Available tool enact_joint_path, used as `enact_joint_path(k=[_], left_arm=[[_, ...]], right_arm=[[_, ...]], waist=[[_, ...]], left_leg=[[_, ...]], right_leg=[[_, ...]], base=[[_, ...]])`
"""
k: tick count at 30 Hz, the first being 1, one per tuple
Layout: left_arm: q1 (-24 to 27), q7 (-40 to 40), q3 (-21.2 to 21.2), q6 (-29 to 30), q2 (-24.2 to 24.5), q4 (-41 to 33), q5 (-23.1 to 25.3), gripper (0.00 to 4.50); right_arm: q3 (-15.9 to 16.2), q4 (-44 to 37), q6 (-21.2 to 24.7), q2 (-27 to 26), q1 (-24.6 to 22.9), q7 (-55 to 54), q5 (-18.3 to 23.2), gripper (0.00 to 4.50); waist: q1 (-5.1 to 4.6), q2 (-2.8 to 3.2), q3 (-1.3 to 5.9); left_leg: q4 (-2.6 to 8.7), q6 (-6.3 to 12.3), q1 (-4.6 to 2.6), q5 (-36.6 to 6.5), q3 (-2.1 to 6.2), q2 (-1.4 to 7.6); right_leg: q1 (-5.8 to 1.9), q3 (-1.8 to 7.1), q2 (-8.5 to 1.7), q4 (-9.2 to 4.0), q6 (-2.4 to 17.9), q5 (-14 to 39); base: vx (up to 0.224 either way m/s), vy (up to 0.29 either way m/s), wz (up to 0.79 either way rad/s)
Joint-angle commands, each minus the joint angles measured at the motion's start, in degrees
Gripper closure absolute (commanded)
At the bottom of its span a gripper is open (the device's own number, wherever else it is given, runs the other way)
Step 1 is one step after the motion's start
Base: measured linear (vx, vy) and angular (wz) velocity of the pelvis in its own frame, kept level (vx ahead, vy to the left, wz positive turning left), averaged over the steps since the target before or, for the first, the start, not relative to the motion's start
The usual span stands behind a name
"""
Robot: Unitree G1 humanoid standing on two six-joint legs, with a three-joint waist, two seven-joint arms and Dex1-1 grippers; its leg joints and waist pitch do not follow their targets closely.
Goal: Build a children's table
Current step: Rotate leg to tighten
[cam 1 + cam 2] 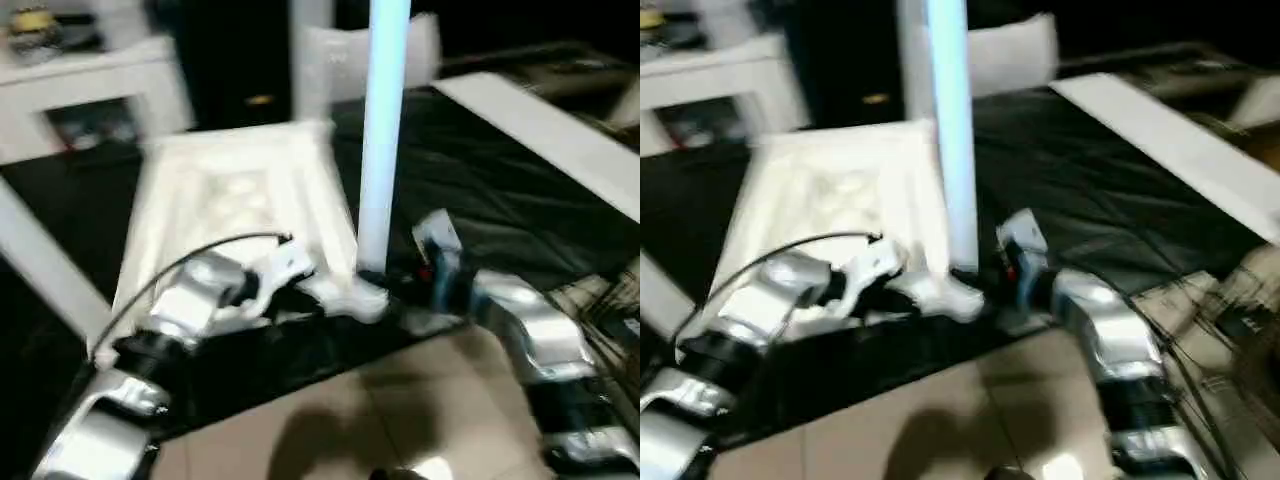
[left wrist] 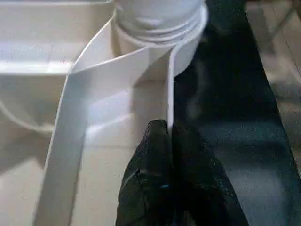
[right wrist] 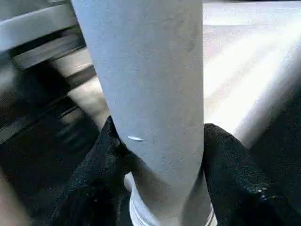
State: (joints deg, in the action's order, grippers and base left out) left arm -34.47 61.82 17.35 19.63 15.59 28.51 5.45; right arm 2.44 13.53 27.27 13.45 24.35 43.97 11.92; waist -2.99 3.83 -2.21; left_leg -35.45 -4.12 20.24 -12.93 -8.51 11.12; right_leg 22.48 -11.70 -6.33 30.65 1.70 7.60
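While the table top (image 1: 235,200) lies upside down on the black mat (image 1: 480,190), ribbed underside up, one white leg (image 1: 382,140) stands upright in the round socket (image 2: 157,28) at its near right corner. At that corner the left gripper (image 2: 165,136) has its two black fingers pinched together on the thin edge of the top's rim. From the other side, the right gripper (image 3: 157,165) has a finger either side of the leg's base, closed around it. A flat white strip (image 1: 545,135) lies along the mat's far right edge.
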Motion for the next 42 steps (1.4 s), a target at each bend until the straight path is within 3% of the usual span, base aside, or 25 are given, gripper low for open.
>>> enact_joint_path(k=[1, 2, 3, 4, 6, 7, 8, 9, 11, 13, 15, 17, 18, 21, 23, 27, 30, 32, 33, 34, 38, 39, 40, 41, 42], left_arm=[[0.03, -3.47, 1.5, 1.74, -8.94, -1.03, -4.09, 4.5], [-0.13, -5.21, 1.04, 2.11, -9.83, -0.65, -3.81, 4.5], [-0.56, -7.77, 0.59, 1.94, -10.91, 0.38, -3.14, 4.5], [-0.78, -8.77, 0.5, 1.74, -11.27, 0.89, -2.78, 4.5], [-1.22, -10.42, 0.22, 0.46, -11.92, 1.98, -2.23, 4.5], [-1.24, -10.6, 0.21, 0.13, -11.97, 2.04, -2.03, 4.5], [-1.25, -10.62, 0.21, 0.07, -11.98, 2.04, -1.99, 4.5], [-0.96, -9.95, 0.54, -0.35, -11.45, 1.51, -1.58, 4.5], [-0.59, -8.95, 0.6, -0.77, -10.25, 1.19, -1.27, 4.5], [-0.3, -7.66, 0.55, -1.77, -8.84, 1.19, -1.01, 4.5], [-0.16, -7.19, 0.61, -2.43, -8.15, 1.29, -0.92, 4.5], [0.03, -6.09, 0.97, -3.59, -7.06, 1.41, -0.73, 4.5], [0.36, -3.75, 1.76, -5.65, -5.2, 1.48, -0.35, 4.5], [0.77, 1.96, 3.28, -8.51, -2.18, 1.13, -0.58, 4.5], [0.55, 4.75, 4.3, -9.35, -0.81, 1.21, -0.53, 4.5], [-0.35, 10.11, 6.95, -13.24, 1.99, 2.51, 0.66, 4.5], [-0.71, 13.38, 8.38, -15.44, 3.36, 2.81, 0.73, 4.5], [-0.93, 16.06, 9.47, -17.04, 4.26, 2.65, 0.73, 4.5], [-1.06, 17.14, 9.94, -17.75, 4.57, 2.65, 0.77, 4.5], [-1.19, 17.65, 10.19, -18.15, 4.7, 2.76, 0.81, 4.5], [-1.48, 19.96, 11.25, -19.24, 5.01, 2.72, 0.77, 4.5], [-1.51, 20.74, 11.5, -19.52, 5.09, 2.59, 0.56, 4.5], [-1.31, 22.7, 12.07, -19.43, 5.36, 1.5, -0.11, 4.5], [-1.27, 23.17, 12.2, -19.44, 5.43, 1.28, -0.25, 4.5], [-1.17, 24.05, 12.55, -19.5, 5.58, 0.65, -0.48, 4.5]], right_arm=[[-0.83, 4.33, 1.62, -6.87, 3.71, -14.77, -1.93, 2.54], [-1.13, 4.82, 1.5, -7.9, 4.0, -16.84, -2.32, 2.54], [-1.12, 5.25, 0.23, -9.14, 4.2, -18.68, -3.01, 2.54], [-0.93, 5.45, -1.5, -9.66, 4.2, -18.42, -3.09, 1.98], [-1.01, 5.25, -3.94, -10.06, 4.04, -18.15, -3.52, 1.84], [-1.41, 4.74, -4.08, -10.04, 3.85, -17.62, -3.2, 1.78], [-1.5, 4.62, -4.04, -10.03, 3.8, -17.53, -3.13, 1.78], [-2.12, 3.36, -3.84, -9.53, 3.3, -16.34, -2.16, 1.5], [-2.12, 2.15, -4.15, -7.9, 2.45, -13.77, -1.53, 1.38], [-1.96, 1.05, -4.78, -5.56, 1.31, -10.41, -1.27, 1.24], [-1.75, 0.56, -5.48, -4.19, 0.64, -8.82, -1.12, 1.01], [-1.66, 0.09, -6.24, -2.17, -0.21, -6.14, -0.57, 0.94], [-2.26, -0.64, -6.76, 0.53, -1.26, -2.04, 0.78, 0.8], [-3.4, -1.6, -7.79, 4.65, -2.32, 4.5, 2.91, 0.56], [-2.78, -2.15, -7.89, 7.39, -2.95, 9.32, 3.59, 0.48], [0.16, -3.59, -8.13, 12.92, -3.86, 18.54, 3.9, 0.06], [2.06, -3.31, -10.39, 15.57, -3.79, 22.14, 3.27, 0.06], [3.01, -2.85, -11.57, 17.13, -3.41, 26.3, 3.78, 0.06], [3.37, -2.63, -11.48, 17.75, -3.11, 28.98, 4.55, 0.06], [3.61, -2.45, -11.29, 18.06, -2.88, 30.73, 5.04, 0.36], [4.61, -2.03, -10.26, 18.72, -2.36, 34.6, 6.16, 0.46], [5.12, -1.89, -10.11, 19.03, -2.21, 35.51, 6.36, 0.69], [6.16, -1.59, -9.93, 19.46, -1.93, 37.09, 6.58, 0.8], [6.41, -1.45, -9.98, 19.55, -1.84, 37.47, 6.67, 0.84], [7.02, -1.31, -10.03, 19.64, -1.7, 38.3, 6.79, 0.86]], waist=[[-0.62, 0.21, 2.57], [-1.51, 0.41, 2.3], [-3.0, 0.12, 2.51], [-3.47, -0.02, 2.55], [-4.32, -0.63, 2.67], [-4.23, -0.73, 2.69], [-4.23, -0.73, 2.69], [-3.73, -0.58, 2.92], [-3.16, -0.39, 3.05], [-2.38, -0.38, 3.32], [-0.92, -0.35, 3.58], [0.17, -0.31, 3.74], [0.78, -0.45, 3.94], [2.52, -0.58, 4.43], [2.98, -0.75, 4.27], [4.84, -0.89, 3.76], [5.49, -0.9, 3.5], [5.72, -0.7, 3.54], [5.82, -0.91, 3.59], [6.07, -0.84, 3.7], [6.84, -1.11, 3.85], [7.0, -1.1, 3.9], [7.08, -1.47, 3.87], [7.33, -1.31, 3.84], [7.48, -1.7, 3.82]], left_leg=[[4.55, 0.9, 0.47, -22.75, 1.76, 1.88], [4.9, 0.76, 0.28, -24.68, 1.93, 2.4], [5.66, 0.7, 0.81, -28.28, 2.71, 3.12], [5.59, 0.8, 0.59, -28.39, 2.55, 2.87], [4.03, 1.26, 0.43, -23.73, 1.45, 0.62], [3.7, 1.96, 0.5, -20.94, 1.11, 0.19], [3.7, 1.96, 0.5, -20.94, 1.11, 0.19], [3.93, 2.86, 0.5, -18.31, 1.17, 0.52], [4.41, 3.69, 1.08, -16.47, 1.48, 1.15], [4.59, 4.45, 1.15, -14.18, 1.58, 1.62], [4.54, 5.94, 1.45, -9.61, 1.62, 1.88], [4.36, 6.56, 1.19, -7.34, 1.41, 1.82], [4.29, 7.38, 1.66, -5.4, 1.5, 1.86], [3.93, 9.39, 1.53, -1.11, 1.35, 2.09], [3.9, 9.92, 1.71, -0.53, 1.16, 2.04], [4.24, 8.18, 0.97, -4.49, 0.62, 2.27], [4.47, 6.41, 0.51, -7.68, 0.22, 2.13], [4.52, 5.85, 0.36, -8.43, 0.21, 2.05], [4.52, 6.03, 0.46, -8.26, 0.21, 2.1], [4.46, 6.31, 0.48, -7.72, 0.2, 2.16], [4.38, 7.05, 0.54, -6.06, 0.11, 2.22], [4.36, 7.14, 0.55, -5.71, 0.07, 2.25], [4.4, 7.2, 0.48, -5.57, 0.0, 2.28], [4.43, 7.09, 0.42, -5.49, -0.01, 2.3], [4.41, 7.04, 0.41, -5.35, -0.17, 2.27]], right_leg=[[-3.73, 0.87, -3.05, -6.21, -3.71, 36.65], [-3.59, 0.7, -3.09, -6.21, -3.13, 35.63], [-4.51, 1.13, -3.36, -5.08, -2.68, 32.67], [-4.24, 1.31, -3.51, -5.27, -2.55, 32.58], [-3.43, 0.72, -4.16, -6.76, -2.76, 37.42], [-3.32, 0.5, -4.13, -7.11, -2.92, 38.01], [-3.32, 0.5, -4.13, -7.11, -2.92, 38.01], [-3.34, 0.92, -3.96, -6.75, -1.98, 35.26], [-3.78, 1.48, -3.8, -5.83, -0.45, 30.94], [-3.83, 2.2, -3.91, -5.02, 1.52, 26.3], [-4.08, 2.87, -3.97, -3.87, 3.94, 20.25], [-3.91, 3.33, -3.91, -3.37, 5.21, 17.99], [-4.44, 3.54, -3.79, -2.8, 5.46, 15.87], [-4.26, 4.07, -3.8, -1.61, 6.97, 10.44], [-4.23, 4.13, -3.77, -1.42, 7.47, 10.15], [-3.7, 4.3, -3.56, -2.27, 5.99, 18.14], [-3.44, 4.46, -3.58, -2.86, 4.83, 22.6], [-3.42, 4.47, -3.55, -3.03, 4.32, 23.78], [-3.46, 4.55, -3.45, -2.97, 4.39, 23.2], [-3.47, 4.64, -3.43, -2.77, 4.68, 22.19], [-3.46, 4.76, -3.37, -2.32, 5.61, 20.5], [-3.46, 4.83, -3.38, -2.24, 5.67, 20.44], [-3.38, 4.91, -3.36, -2.34, 5.64, 20.65], [-3.33, 5.06, -3.39, -2.23, 5.8, 21.13], [-3.27, 5.14, -3.36, -2.34, 5.63, 21.64]], base=[[0.0, 0.0, 0.0], [0.0, 0.0, 0.0], [0.0, 0.0, 0.0], [0.0, 0.0, 0.0], [0.0, 0.0, 0.0], [0.0, 0.0, 0.0], [0.0, 0.0, 0.0], [0.0, 0.0, 0.0], [0.0, 0.0, 0.0], [0.0, 0.0, 0.0], [0.0, 0.0, 0.0], [0.0, 0.0, 0.0], [0.0, 0.0, 0.0], [0.0, 0.0, 0.0], [0.0, 0.0, 0.0], [0.0, 0.0, 0.0], [0.0, 0.0, 0.0], [0.0, 0.0, 0.0], [0.0, 0.0, 0.0], [0.0, 0.0, 0.0], [0.0, 0.0, 0.0], [0.0, 0.0, 0.0], [0.0, 0.0, 0.0], [0.0, 0.0, 0.0], [0.0, 0.0, 0.0]])
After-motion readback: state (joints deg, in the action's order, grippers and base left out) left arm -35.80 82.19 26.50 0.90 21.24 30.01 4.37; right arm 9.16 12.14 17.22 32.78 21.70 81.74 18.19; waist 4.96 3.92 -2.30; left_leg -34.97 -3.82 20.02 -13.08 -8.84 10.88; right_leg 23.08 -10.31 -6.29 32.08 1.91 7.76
